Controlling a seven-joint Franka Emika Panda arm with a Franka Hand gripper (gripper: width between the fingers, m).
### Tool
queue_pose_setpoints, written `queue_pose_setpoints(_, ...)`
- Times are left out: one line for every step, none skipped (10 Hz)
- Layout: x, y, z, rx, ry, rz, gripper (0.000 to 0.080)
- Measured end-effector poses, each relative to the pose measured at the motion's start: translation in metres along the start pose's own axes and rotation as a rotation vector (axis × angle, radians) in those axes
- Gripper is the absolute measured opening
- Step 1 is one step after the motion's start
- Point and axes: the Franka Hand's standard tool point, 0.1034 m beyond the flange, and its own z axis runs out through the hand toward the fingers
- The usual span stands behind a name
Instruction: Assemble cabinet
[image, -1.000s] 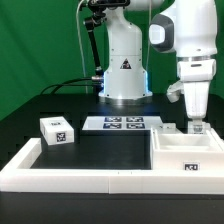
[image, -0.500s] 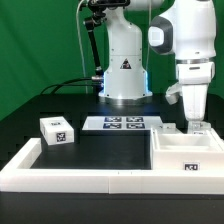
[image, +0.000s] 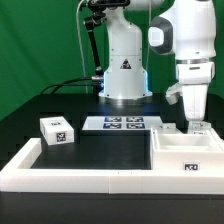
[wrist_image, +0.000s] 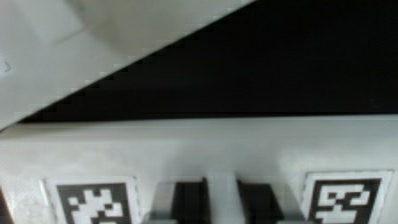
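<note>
jaws drawn together since before: gripper (image: 197, 127), nearly closed, on separate white piece behind cabinet (image: 175, 162)

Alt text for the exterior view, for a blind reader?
A white Panda arm reaches down at the exterior view's right, its jaws on a separate white piece behind an open white cabinet body. A small tagged drawer block sits apart at the view's left on the black table, the marker board farther back.

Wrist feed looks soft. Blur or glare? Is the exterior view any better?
Wrist view: blurred throughout, the tag soft-edged, no glare. Exterior view: sharper and evenly lit, the loose drawer block crisp, but the gripper blends into the white cabinet body.
</note>
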Motion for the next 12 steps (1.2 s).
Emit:
queue_pose_setpoints(-0.002,0.002,-0.006,0.006,-0.018,-0.027,0.0068)
queue_pose_setpoints(-0.002,0.006,-0.015,0.003,-0.029,-0.043,0.0068)
queue_pose_setpoints(-0.003,0.008,-0.022,0.002,-0.039,-0.052,0.0068)
queue_pose_setpoints(-0.009,0.013,-0.029,0.008,-0.057,-0.075,0.0068)
queue_pose_setpoints(-0.017,0.020,-0.039,0.007,-0.070,-0.084,0.0069)
queue_pose_setpoints(-0.024,0.027,-0.045,0.003,-0.074,-0.094,0.0069)
queue_pose_setpoints(-0.028,0.032,-0.048,0.000,-0.077,-0.090,0.0069)
queue_pose_setpoints(-0.027,0.031,-0.046,0.004,-0.077,-0.088,0.0070)
queue_pose_setpoints(-0.028,0.030,-0.046,0.005,-0.077,-0.087,0.0070)
queue_pose_setpoints(-0.028,0.030,-0.046,0.006,-0.077,-0.086,0.0070)
queue_pose_setpoints(-0.028,0.031,-0.045,0.006,-0.077,-0.086,0.0070)
queue_pose_setpoints(-0.027,0.037,-0.046,0.012,-0.082,-0.107,0.0070)
